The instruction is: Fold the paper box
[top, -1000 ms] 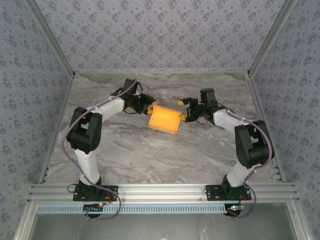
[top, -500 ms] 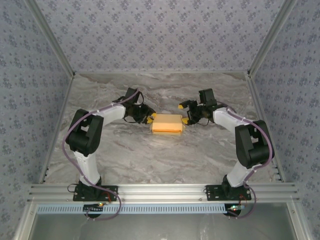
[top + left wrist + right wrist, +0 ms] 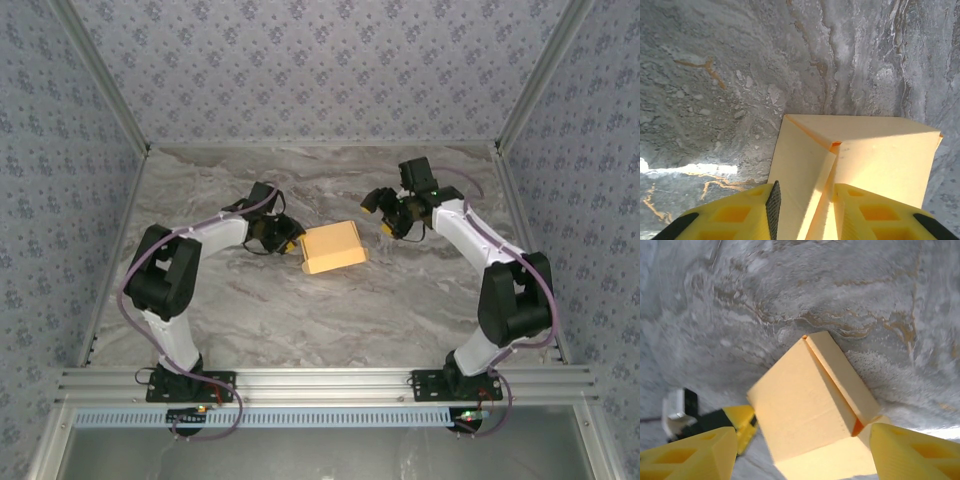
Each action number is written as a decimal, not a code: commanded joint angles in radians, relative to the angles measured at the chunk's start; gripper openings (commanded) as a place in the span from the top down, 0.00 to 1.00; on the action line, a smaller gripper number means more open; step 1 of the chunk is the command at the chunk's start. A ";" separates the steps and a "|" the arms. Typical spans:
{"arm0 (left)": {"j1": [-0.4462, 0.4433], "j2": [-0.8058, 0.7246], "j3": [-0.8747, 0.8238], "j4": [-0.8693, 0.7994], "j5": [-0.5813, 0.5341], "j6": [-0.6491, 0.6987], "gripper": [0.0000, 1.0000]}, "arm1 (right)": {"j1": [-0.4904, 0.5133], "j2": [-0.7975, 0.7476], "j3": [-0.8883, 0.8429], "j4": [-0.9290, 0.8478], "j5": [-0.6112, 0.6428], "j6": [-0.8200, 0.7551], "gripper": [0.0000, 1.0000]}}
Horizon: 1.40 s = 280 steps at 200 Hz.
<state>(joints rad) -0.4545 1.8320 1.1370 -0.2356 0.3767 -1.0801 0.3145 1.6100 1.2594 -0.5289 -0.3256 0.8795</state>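
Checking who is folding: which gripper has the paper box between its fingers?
Neither: the left gripper stands partly open at the paper box's edge; the right gripper hangs open, clear of it.

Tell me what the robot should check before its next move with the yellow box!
1. Left pincer grips one end of the paper box: not ok, it stands partly open there.
2. Right pincer open and apart from the box: ok.
3. Box seam closed all along: not ok, a small gap shows at one corner.
4. Box lying flat on the marble table: cannot tell.
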 commanded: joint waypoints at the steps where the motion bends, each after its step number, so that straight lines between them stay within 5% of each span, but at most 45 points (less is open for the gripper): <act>1: -0.003 -0.059 -0.014 -0.016 -0.050 0.078 0.64 | 0.049 0.055 0.058 -0.141 0.075 -0.306 0.27; 27: -0.004 -0.091 -0.017 0.001 -0.074 0.131 0.62 | 0.064 0.125 0.043 -0.094 0.058 -0.422 0.29; 54: -0.004 -0.114 -0.034 0.024 -0.040 0.209 0.58 | 0.061 0.208 0.063 -0.093 0.011 -0.532 0.45; 78: -0.018 -0.145 -0.073 0.058 -0.016 0.277 0.51 | 0.068 0.260 0.073 -0.100 -0.002 -0.559 0.46; 115: -0.092 -0.116 -0.063 -0.042 -0.161 0.439 0.48 | 0.087 0.285 0.049 -0.085 0.021 -0.557 0.53; 151: -0.124 -0.079 -0.088 -0.017 -0.190 0.444 0.51 | 0.091 0.277 0.023 -0.045 -0.007 -0.549 0.61; 210: -0.142 -0.069 -0.133 0.019 -0.255 0.444 0.53 | 0.093 0.278 0.015 -0.031 -0.004 -0.549 0.63; 236: -0.137 -0.077 -0.162 0.044 -0.263 0.455 0.58 | 0.091 0.236 -0.011 0.003 -0.020 -0.546 0.56; 258: -0.118 -0.076 -0.197 0.096 -0.217 0.451 0.69 | 0.051 0.164 -0.106 0.108 -0.111 -0.510 0.50; 280: -0.098 -0.073 -0.214 0.117 -0.181 0.456 0.70 | -0.014 0.087 -0.216 0.238 -0.237 -0.481 0.44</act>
<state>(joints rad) -0.5816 1.7405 0.9745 -0.0772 0.2024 -0.6437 0.3618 1.7828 1.1309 -0.4198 -0.4179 0.3668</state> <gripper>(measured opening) 0.307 0.539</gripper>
